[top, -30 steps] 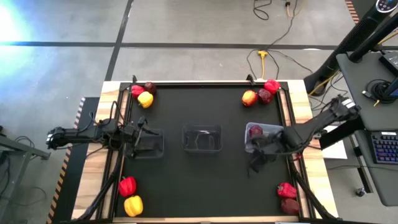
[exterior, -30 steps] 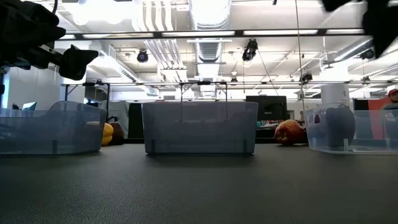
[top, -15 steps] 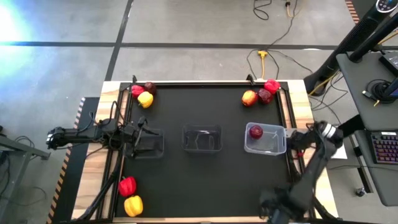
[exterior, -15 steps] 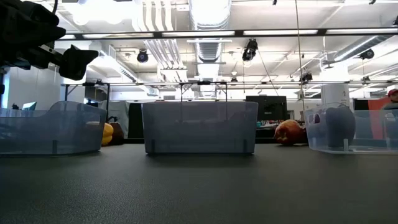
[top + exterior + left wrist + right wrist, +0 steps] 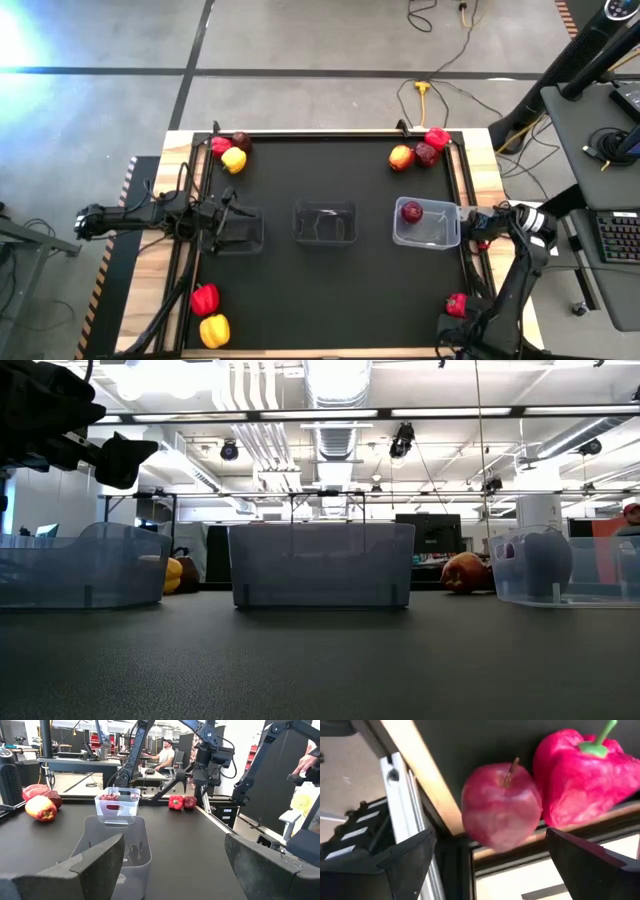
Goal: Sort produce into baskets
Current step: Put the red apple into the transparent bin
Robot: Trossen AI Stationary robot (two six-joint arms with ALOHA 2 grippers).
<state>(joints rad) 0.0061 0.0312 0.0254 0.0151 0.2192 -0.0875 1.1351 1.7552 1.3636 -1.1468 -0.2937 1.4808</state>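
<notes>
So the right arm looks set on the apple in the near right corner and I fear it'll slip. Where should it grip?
Best guess: close across the widest middle of the apple, coming straight down from above. Its stem points up, so the rounded flanks face the open right gripper. The red pepper sits close on one side, so keep a finger out of that narrow gap.

Three clear tubs sit in a row mid-mat: left tub (image 5: pixel 238 229) and middle tub (image 5: pixel 324 222) empty, right tub (image 5: pixel 426 223) holding one maroon apple (image 5: pixel 411 211). Relative to the middle tub, peppers and apples cluster at all four mat corners, e.g. yellow pepper (image 5: pixel 214 330) near-left.
</notes>
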